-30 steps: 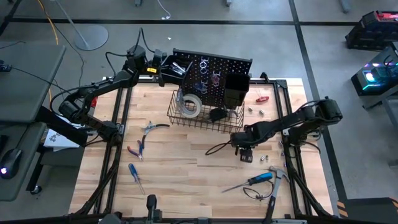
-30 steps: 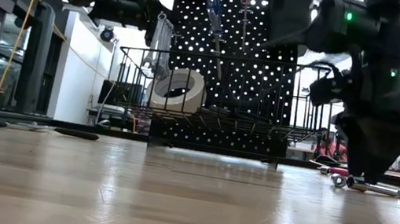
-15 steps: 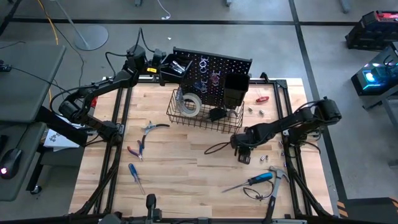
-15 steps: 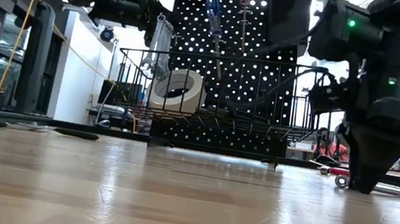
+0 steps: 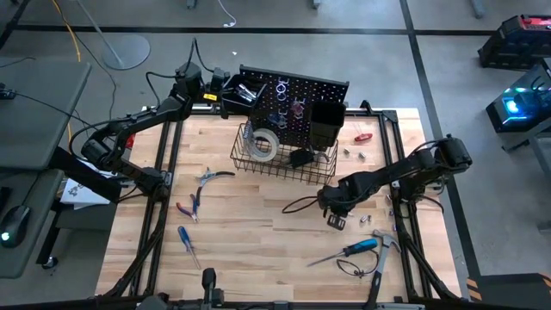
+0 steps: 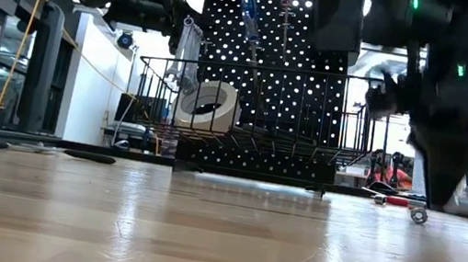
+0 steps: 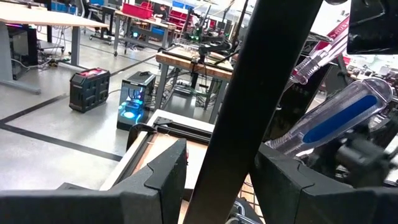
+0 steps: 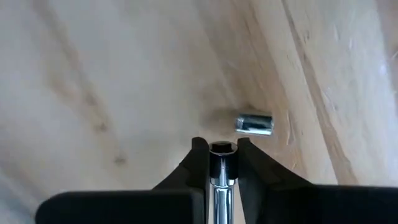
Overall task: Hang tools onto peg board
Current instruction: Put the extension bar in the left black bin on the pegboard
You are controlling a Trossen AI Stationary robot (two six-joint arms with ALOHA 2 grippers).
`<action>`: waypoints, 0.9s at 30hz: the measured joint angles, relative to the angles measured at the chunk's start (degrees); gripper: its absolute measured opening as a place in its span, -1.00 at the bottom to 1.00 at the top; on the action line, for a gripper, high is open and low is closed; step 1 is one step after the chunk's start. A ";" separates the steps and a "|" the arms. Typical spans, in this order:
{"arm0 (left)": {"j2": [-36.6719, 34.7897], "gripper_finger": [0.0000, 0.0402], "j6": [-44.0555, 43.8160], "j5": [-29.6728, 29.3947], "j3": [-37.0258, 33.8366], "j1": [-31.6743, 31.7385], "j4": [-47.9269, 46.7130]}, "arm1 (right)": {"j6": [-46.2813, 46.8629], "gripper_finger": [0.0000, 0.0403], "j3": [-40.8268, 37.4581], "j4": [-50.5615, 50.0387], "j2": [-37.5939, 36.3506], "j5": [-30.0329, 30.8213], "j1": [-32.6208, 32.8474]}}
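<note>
I see left gripper [image 5: 222, 96] up at peg board [image 5: 293, 96] far-left corner, fingers [image 7: 158, 177] part open astride dark upright bar, nothing held. White tape roll [image 6: 208, 103] sits in wire basket [image 6: 256, 106]; blue-handled screwdriver [image 7: 339, 118] on board. Pliers [image 5: 191, 205] lie on table [image 5: 250, 241], left side. My right gripper [image 8: 222, 163] near right-centre, fingers closed on silver socket tool [image 8: 221, 177]; loose socket [image 8: 254, 123] just beside. Screwdriver [image 5: 353, 250] and hammer [image 5: 381, 255] lie near front right.

Tape roll [image 6: 208, 103] in wire basket [image 6: 307, 140]
</note>
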 joint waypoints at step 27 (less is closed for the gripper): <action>0.00 -0.22 0.51 -0.07 0.00 0.02 0.13 | -35.32 -0.83 64.08 29.66 4.71 22.91 -14.57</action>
